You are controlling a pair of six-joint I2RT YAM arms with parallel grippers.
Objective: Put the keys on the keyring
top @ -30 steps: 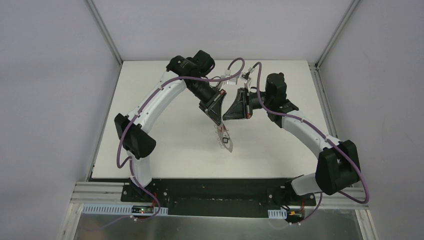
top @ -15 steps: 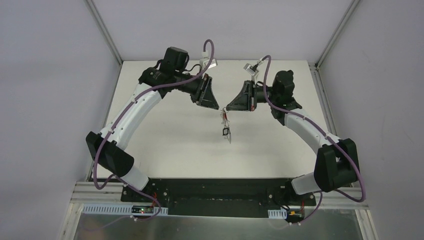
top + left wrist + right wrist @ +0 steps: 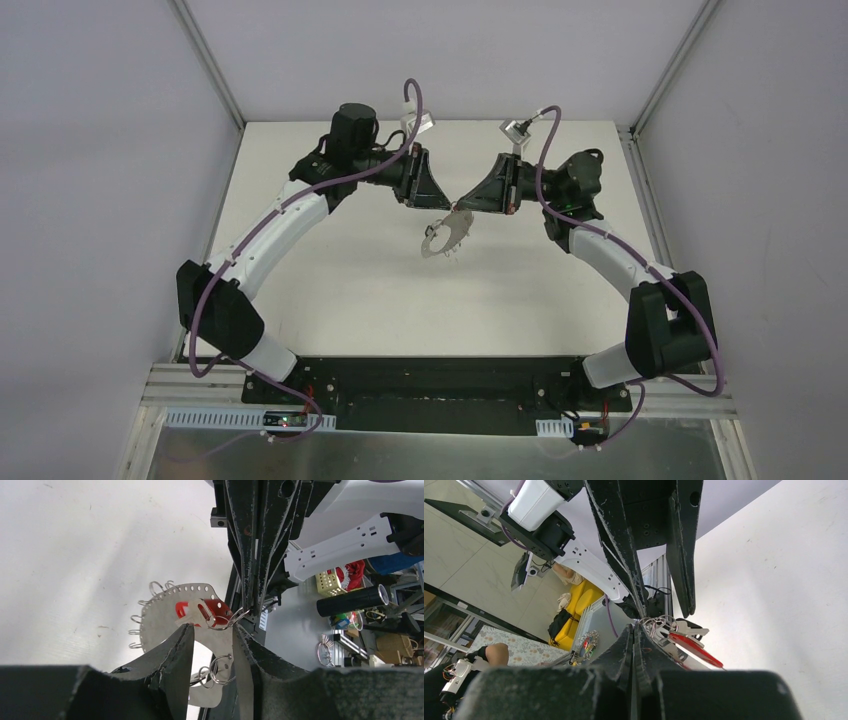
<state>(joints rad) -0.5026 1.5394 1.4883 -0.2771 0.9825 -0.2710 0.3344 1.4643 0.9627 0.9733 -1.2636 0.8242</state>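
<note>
The keyring (image 3: 443, 238), a thin grey oval band with small wire loops (image 3: 136, 631) along one edge, hangs in the air above the table's far middle. My right gripper (image 3: 462, 208) is shut on a wire ring (image 3: 226, 624) at its top. The red-headed key (image 3: 216, 610) sits on that ring, and in the right wrist view the red key (image 3: 694, 650) lies beside a silver key (image 3: 691, 629). My left gripper (image 3: 212, 627) is open right in front of the band, which shows in the gap between its fingers. The right gripper (image 3: 634, 626) faces the left fingers (image 3: 684, 555).
Both arms arch over the white table (image 3: 330, 290) and meet near its far middle. Grey walls with metal rails close the back and sides. The black base rail (image 3: 430, 385) runs along the near edge. Room clutter lies beyond the table in the wrist views.
My left gripper let go and opened, then moved a little up and farther back, close to the right gripper. The right gripper moved farther back, and the keyring swung up with it.
</note>
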